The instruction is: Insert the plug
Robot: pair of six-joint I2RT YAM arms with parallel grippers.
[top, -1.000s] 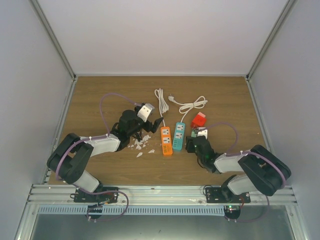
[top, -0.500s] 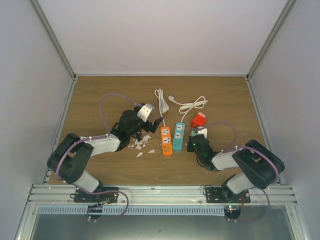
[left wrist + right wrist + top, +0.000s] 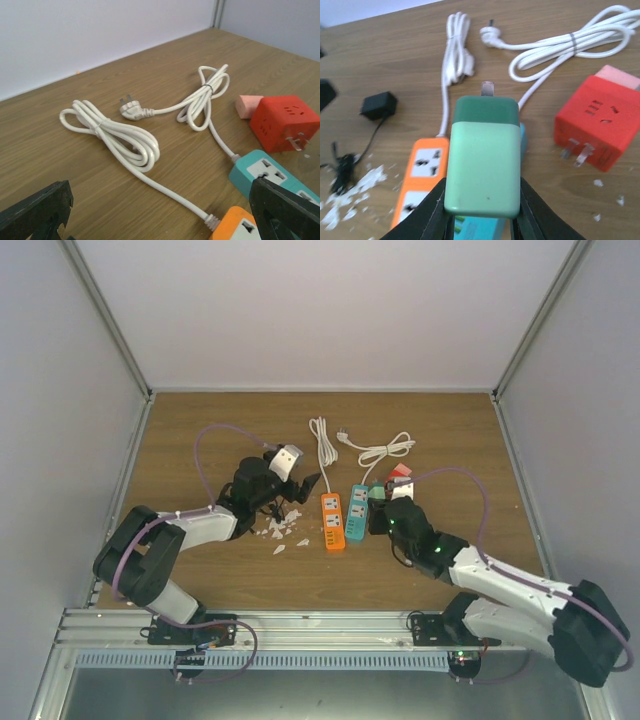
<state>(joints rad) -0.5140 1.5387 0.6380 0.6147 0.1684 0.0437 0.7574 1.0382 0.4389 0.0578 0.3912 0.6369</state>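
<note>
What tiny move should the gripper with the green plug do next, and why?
Probably ease the green plug down toward a socket on the teal power strip. The right gripper holds the plug over that strip, with its metal prong pointing ahead and not yet in any socket.

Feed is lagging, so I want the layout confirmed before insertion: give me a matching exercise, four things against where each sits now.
Things:
1. green rectangular plastic plug block
2. orange plastic power strip
3. red plastic cube adapter
4. small black charger block

Places:
A. beside a pink block, prongs showing
B. alongside the teal power strip, on its left
C. gripped in the right claw
D. by white scraps, left of the orange strip

Pairs: 1-C, 2-B, 3-A, 4-D
</note>
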